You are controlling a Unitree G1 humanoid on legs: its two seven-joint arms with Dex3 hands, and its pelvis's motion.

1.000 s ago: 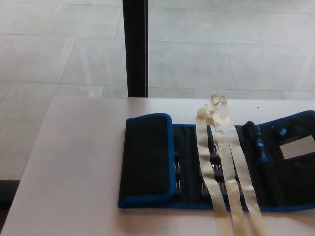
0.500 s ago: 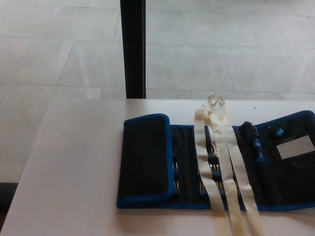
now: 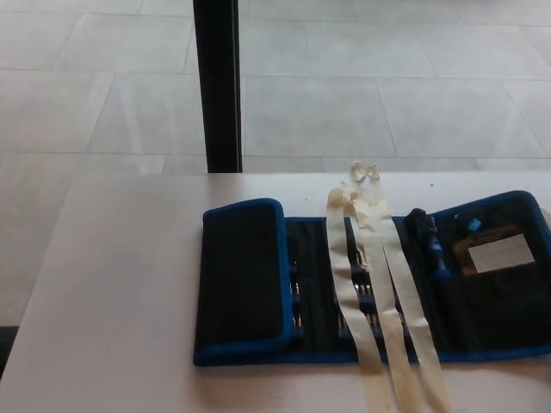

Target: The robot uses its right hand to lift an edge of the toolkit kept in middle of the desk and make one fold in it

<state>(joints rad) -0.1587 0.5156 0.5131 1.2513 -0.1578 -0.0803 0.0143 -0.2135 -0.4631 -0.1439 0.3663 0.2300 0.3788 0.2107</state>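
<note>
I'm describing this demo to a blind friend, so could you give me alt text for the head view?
A black toolkit with blue trim lies unrolled on a pale desk, its left flap already folded over. Cream straps run across its middle and a white label sits near its right end. No robot hand shows; a black post and tiled floor lie behind.

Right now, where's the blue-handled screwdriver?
Head view, right of centre: the blue-handled screwdriver lies inside the open toolkit, between the cream straps and the white label.
</note>
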